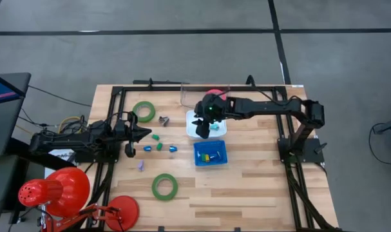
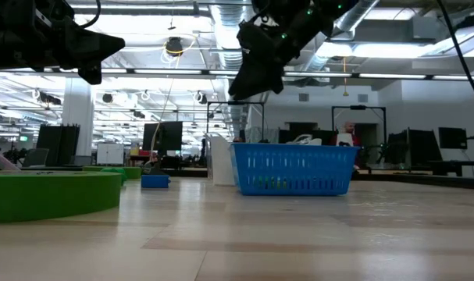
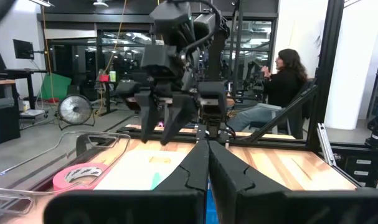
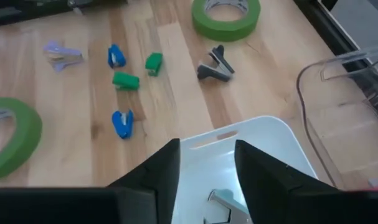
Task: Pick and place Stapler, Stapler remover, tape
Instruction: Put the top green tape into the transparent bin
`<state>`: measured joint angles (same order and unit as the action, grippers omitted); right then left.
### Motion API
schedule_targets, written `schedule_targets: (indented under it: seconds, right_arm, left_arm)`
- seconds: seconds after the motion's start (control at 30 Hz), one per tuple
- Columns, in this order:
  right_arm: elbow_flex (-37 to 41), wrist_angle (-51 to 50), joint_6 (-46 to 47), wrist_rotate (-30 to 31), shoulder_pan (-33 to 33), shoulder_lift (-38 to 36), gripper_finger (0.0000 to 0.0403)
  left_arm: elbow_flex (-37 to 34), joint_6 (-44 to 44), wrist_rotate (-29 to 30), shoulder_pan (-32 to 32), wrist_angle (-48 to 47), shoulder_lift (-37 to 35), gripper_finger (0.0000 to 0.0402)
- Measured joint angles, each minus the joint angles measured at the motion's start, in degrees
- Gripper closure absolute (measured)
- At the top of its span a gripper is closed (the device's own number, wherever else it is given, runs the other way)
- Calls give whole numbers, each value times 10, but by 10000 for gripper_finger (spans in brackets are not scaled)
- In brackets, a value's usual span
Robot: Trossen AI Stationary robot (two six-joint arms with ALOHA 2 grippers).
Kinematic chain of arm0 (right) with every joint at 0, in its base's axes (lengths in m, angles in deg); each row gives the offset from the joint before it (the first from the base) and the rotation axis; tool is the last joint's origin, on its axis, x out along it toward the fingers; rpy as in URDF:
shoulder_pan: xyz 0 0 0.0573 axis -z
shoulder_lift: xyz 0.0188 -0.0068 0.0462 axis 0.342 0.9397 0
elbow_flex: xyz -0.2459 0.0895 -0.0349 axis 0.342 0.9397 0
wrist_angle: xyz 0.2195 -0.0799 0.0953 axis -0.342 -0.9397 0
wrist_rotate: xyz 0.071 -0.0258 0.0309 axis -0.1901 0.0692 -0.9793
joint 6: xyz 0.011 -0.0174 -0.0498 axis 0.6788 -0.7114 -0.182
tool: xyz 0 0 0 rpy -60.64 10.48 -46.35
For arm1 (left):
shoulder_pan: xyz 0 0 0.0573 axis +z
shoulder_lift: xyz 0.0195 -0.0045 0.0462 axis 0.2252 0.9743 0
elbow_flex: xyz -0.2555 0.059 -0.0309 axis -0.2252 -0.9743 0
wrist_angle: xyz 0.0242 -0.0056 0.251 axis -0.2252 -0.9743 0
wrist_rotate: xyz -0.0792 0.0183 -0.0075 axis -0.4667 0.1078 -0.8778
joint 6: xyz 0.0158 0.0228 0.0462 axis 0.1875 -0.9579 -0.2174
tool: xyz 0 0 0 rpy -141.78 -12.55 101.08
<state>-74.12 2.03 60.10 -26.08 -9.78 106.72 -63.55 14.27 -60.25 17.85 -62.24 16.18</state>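
My right gripper hangs open above the white tray; in the right wrist view its fingers frame a small pale item lying in the tray. My left gripper is shut and hovers over the table's left part, holding nothing. A dark staple remover lies on the wood, with small green, blue and purple staplers nearby. Two green tape rings lie flat. The pink-red tape lies in a clear container.
A blue basket with small items stands just near-side of the white tray. The clear container sits at the far edge. A black frame borders the table. A red lamp stands at the near left corner. A person sits beyond the table.
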Motion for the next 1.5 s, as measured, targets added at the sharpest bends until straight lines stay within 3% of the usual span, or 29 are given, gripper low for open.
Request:
schedule_targets:
  seconds: [0.27,0.63,1.03,1.33,1.5]
  right_arm:
    - [63,78,-1,0,-37,-39,306]
    - [224,195,-7,1,-94,-162,332]
    - [370,234,-6,2,-85,-289,354]
    - [456,252,-5,2,-58,-363,399]
    - [497,264,-5,2,-47,-403,398]
  left_arm:
    - [0,0,0,0,-1,2,398]
    - [0,0,0,0,0,9,398]
    - [0,0,0,0,5,12,398]
    - [0,0,0,0,9,12,398]
    - [0,0,0,0,10,12,398]
